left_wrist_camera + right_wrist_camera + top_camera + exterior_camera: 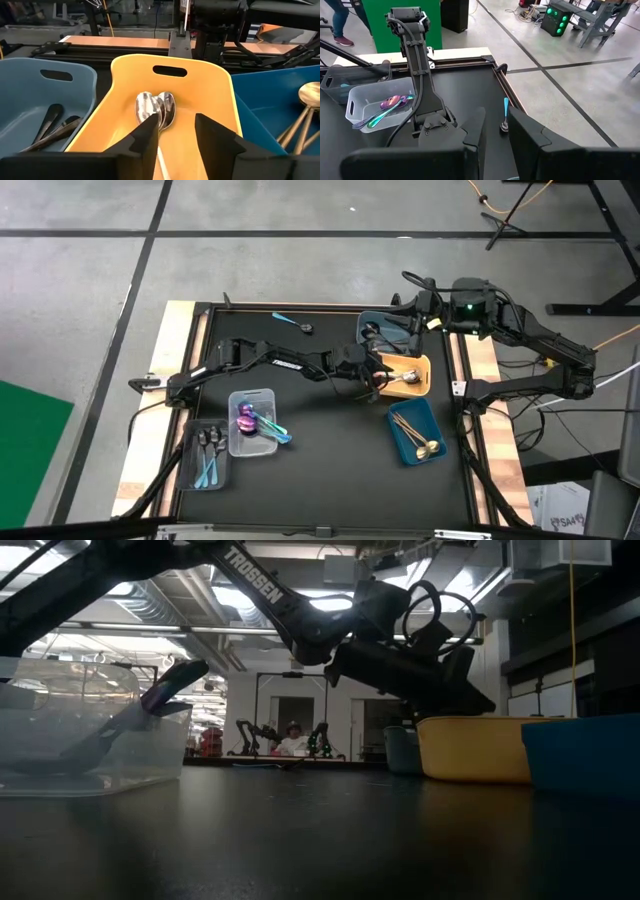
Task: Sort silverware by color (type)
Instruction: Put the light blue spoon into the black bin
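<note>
My left gripper [177, 137] is open, reaching over the near end of the yellow tray [420, 365]. Two or three silver spoons [156, 109] lie in it, bowls toward the far wall. One spoon's handle [161, 157] runs back between my fingers, close beside one of them. My right gripper [496, 131] is open and empty, raised over the grey-blue tray [372, 330] at the table's far right. A teal spoon [285, 318] lies on the table near the far edge and also shows in the right wrist view [505, 107]. My left gripper stands with its fingers on either side of a silver spoon's handle [161, 157], which lies along the yellow tray's floor. The handle runs right beside one finger [145, 142]. I cannot tell whether it touches.
A clear tray [262, 395] holds purple and iridescent spoons. A dark tray [190, 465] at the near left holds black and teal spoons. A blue tray [395, 442] holds gold spoons [415, 438]. The grey-blue tray holds dark spoons [52, 125]. The teal spoon has a small dark bowl.
</note>
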